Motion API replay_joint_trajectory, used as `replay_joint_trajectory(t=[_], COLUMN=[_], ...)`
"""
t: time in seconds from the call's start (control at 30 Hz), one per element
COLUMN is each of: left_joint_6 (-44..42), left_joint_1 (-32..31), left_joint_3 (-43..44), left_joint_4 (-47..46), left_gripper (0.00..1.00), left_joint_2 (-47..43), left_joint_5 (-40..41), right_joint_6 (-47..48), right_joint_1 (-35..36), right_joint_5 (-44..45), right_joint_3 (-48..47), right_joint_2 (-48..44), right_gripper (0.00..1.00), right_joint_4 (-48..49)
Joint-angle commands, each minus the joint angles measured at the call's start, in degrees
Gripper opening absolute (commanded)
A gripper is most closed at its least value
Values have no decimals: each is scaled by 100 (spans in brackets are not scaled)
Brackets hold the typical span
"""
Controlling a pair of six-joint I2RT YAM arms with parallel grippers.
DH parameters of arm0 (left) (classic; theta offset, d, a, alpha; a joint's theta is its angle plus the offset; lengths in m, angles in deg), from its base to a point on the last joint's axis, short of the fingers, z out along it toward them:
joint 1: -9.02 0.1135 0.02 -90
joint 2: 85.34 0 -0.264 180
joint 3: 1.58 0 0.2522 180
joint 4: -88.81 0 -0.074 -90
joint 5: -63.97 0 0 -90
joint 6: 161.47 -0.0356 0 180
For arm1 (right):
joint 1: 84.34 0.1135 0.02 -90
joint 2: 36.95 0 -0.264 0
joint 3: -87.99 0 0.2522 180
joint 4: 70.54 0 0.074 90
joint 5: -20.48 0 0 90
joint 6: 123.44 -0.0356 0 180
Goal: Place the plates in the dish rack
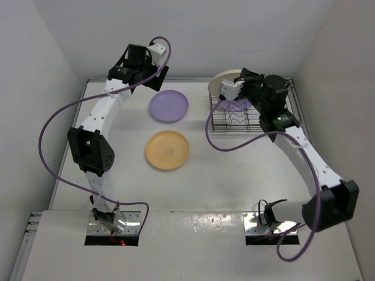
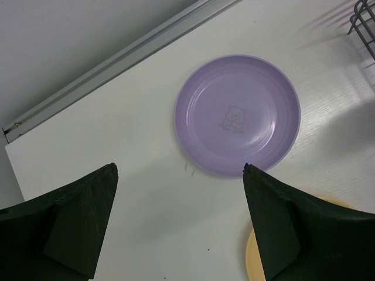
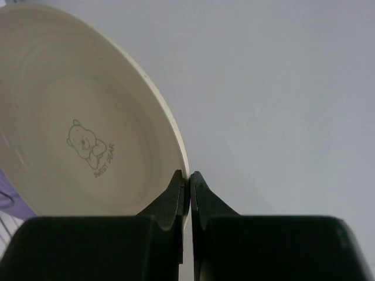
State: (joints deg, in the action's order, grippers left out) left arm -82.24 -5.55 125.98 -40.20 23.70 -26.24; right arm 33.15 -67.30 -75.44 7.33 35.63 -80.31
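Your right gripper (image 3: 188,181) is clenched on the rim of the cream plate (image 3: 88,117), held over the dish rack (image 1: 234,120) at 2 o'clock on the desk. Your left gripper (image 2: 180,170) is released. A pinch this thin may let the plate swing and strike the rack instead of seating.

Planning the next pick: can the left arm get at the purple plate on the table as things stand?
Probably yes. The left gripper hangs open above the purple plate, which lies flat with nothing over it.
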Motion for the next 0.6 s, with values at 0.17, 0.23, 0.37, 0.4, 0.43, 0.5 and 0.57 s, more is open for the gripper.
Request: replay_joint_trajectory(t=[0.17, 0.23, 0.37, 0.4, 0.43, 0.5, 0.57], left_joint_6=[-13, -13, -13, -13, -13, -13, -13], left_joint_1=[191, 191, 191, 191, 191, 191, 243], left_joint_3=[318, 458, 573, 573, 573, 626, 626], left_joint_4=[-85, -85, -85, -85, -85, -85, -85], left_gripper=[93, 93, 93, 93, 93, 93, 93], left_joint_2=[153, 214, 329, 329, 390, 391, 443], left_joint_5=[38, 38, 38, 38, 38, 38, 38], right_joint_6=[2614, 2605, 2649, 2640, 2640, 2527, 2421], right_joint_1=[-658, -737, -755, -746, -746, -763, -763], right_joint_5=[-612, -736, -736, -753, -788, -797, -806], right_joint_3=[362, 309, 203, 238, 256, 457, 702], right_joint_2=[1030, 1258, 1557, 1567, 1575, 1575, 1540], right_gripper=[0, 0, 0, 0, 0, 0, 0], right_joint_4=[1895, 2052, 2132, 2098, 2080, 2071, 2062])
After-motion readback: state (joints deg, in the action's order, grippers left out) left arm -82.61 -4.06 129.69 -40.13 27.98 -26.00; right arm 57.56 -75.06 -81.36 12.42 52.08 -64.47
